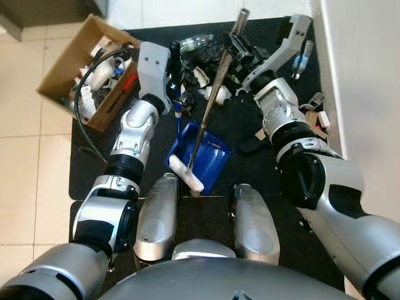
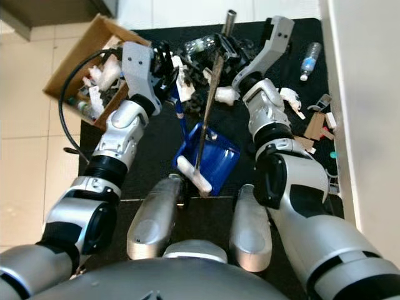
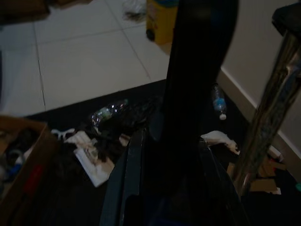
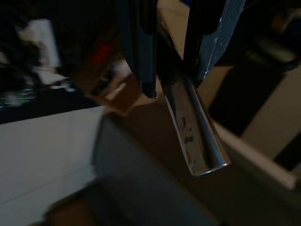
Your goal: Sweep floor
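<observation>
My left gripper [image 1: 177, 57] is shut on the upright handle of a blue dustpan [image 1: 201, 156], which rests on the black mat [image 1: 250, 122] just ahead of my legs. My right gripper [image 1: 235, 45] is shut on the broom's metal pole [image 1: 215, 94]; in the right wrist view its fingers [image 4: 141, 52] clamp the shiny pole [image 4: 190, 127]. The white broom head [image 1: 186, 174] sits at the dustpan's near edge. Litter [image 1: 206, 59] of paper, plastic and dark scraps lies on the mat beyond the pan.
An open cardboard box [image 1: 69, 62] of junk and a black cable stands at the mat's left. A plastic bottle [image 2: 310, 60] and cardboard scraps [image 2: 315, 125] lie near the white wall [image 1: 369, 75] on the right. Beige tile floor [image 1: 31, 156] spreads to the left.
</observation>
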You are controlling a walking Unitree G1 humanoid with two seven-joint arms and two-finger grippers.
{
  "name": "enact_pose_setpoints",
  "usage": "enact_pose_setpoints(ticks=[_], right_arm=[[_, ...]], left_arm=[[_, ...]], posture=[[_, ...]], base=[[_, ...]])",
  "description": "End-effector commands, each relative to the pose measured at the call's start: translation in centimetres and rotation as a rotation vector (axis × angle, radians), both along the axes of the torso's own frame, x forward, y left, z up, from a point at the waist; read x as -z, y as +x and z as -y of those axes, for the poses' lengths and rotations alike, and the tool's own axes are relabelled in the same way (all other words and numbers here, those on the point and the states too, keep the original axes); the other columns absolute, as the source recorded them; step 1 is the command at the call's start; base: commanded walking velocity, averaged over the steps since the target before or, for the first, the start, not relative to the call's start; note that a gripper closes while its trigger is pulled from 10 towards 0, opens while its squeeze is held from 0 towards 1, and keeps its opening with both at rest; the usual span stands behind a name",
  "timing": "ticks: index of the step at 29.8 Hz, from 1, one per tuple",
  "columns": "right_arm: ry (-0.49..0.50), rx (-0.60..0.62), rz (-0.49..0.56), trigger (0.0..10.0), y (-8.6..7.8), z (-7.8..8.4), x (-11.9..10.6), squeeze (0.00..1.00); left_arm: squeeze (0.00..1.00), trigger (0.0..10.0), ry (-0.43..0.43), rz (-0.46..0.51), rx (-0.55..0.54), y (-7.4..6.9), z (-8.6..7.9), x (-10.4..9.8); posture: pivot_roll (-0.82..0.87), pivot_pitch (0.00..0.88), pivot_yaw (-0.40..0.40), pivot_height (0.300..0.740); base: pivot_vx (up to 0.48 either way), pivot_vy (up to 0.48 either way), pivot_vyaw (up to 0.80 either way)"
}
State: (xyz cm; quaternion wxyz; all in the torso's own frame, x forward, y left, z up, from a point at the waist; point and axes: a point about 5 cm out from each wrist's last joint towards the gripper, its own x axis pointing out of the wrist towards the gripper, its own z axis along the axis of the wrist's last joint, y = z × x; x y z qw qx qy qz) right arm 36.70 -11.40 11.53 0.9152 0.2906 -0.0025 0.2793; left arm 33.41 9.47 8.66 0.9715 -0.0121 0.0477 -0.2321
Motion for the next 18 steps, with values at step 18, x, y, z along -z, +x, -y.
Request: enact_pose_setpoints(ticks=[18], right_arm=[[-0.074, 0.62, 0.312, 10.0, -1.1, 13.7, -5.8, 0.0]], left_arm=[[0.0, 10.0, 0.019, 0.097, -0.01, 1.9, -0.7, -2.3]], posture=[[0.11, 0.147, 0.082, 0.74]], base=[[0.0, 0.0, 0.0]])
